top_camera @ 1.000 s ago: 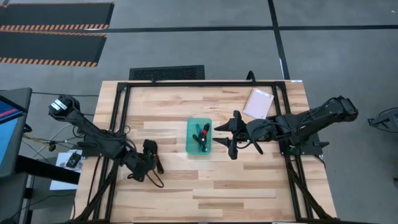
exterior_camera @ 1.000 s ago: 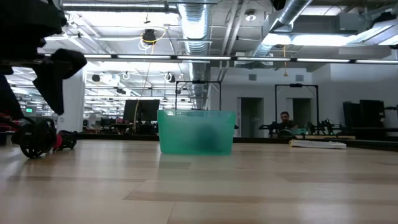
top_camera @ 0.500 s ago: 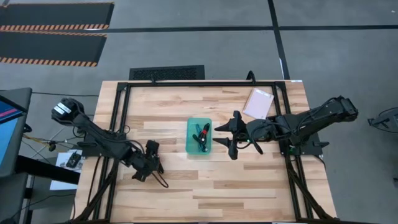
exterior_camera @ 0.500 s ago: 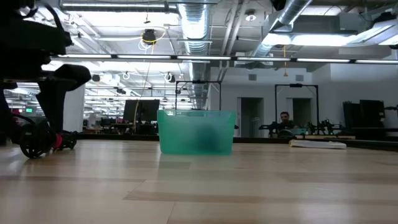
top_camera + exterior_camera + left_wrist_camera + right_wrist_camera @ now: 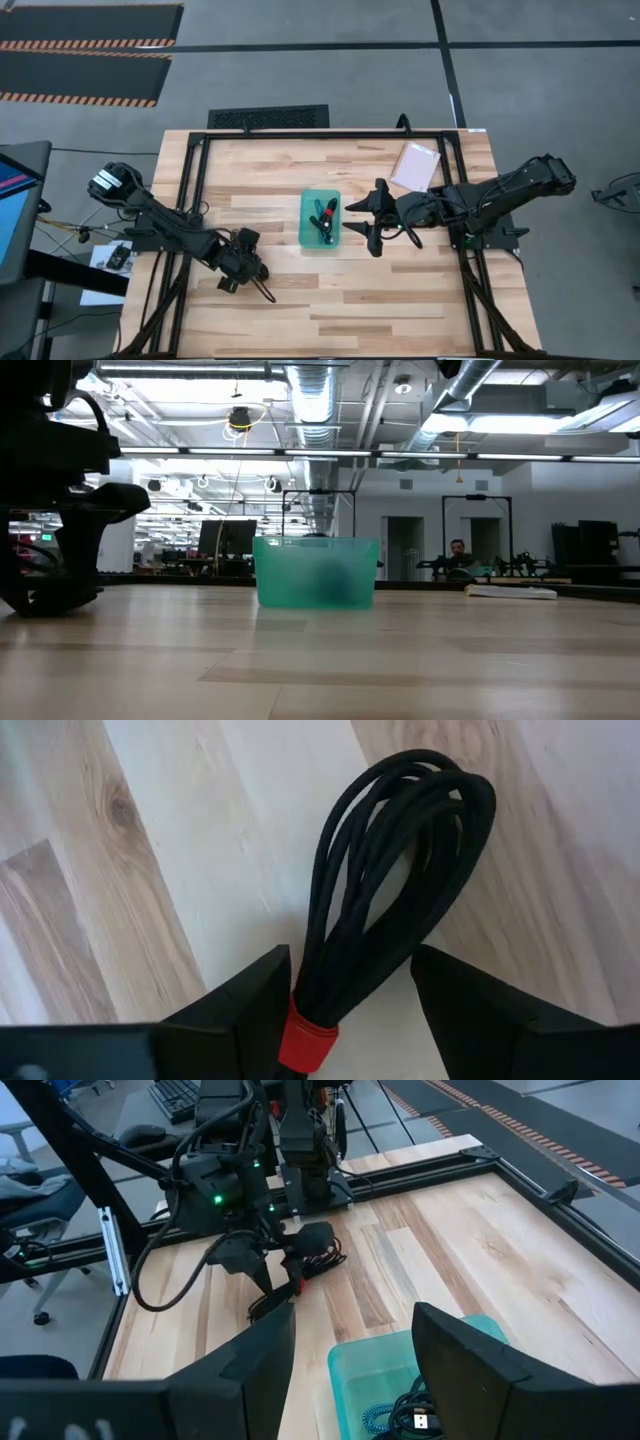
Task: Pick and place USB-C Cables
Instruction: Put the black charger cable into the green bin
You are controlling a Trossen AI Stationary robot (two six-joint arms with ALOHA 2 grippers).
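Note:
A black coiled USB-C cable point(image 5: 385, 890) with a red tie point(image 5: 305, 1038) lies flat on the wooden table, left of the middle; it also shows in the high view point(image 5: 262, 288) and the right wrist view point(image 5: 310, 1265). My left gripper point(image 5: 240, 262) is open and low over it, one finger on each side of its tied end. A translucent teal tray point(image 5: 306, 232) at the table's middle holds a black cable with a red tie and a teal-blue one point(image 5: 385, 1415). My right gripper point(image 5: 358, 222) is open and empty just right of the tray. My left gripper comes at the cable from above, along its length. One finger point(image 5: 262, 995) stands right beside the red tie. I cannot tell whether it touches the cable, which lies flat on the table.
A pale flat pad point(image 5: 416, 165) lies at the far right of the table. Black frame rails point(image 5: 200, 190) run along the table's left, right and far sides. In the low view a person point(image 5: 457, 550) stands far off in the room behind the tray point(image 5: 316, 572).
My left gripper has gone down onto the black cable. In the low view it now hides the cable, which showed beside it before. The cable has shifted a little.

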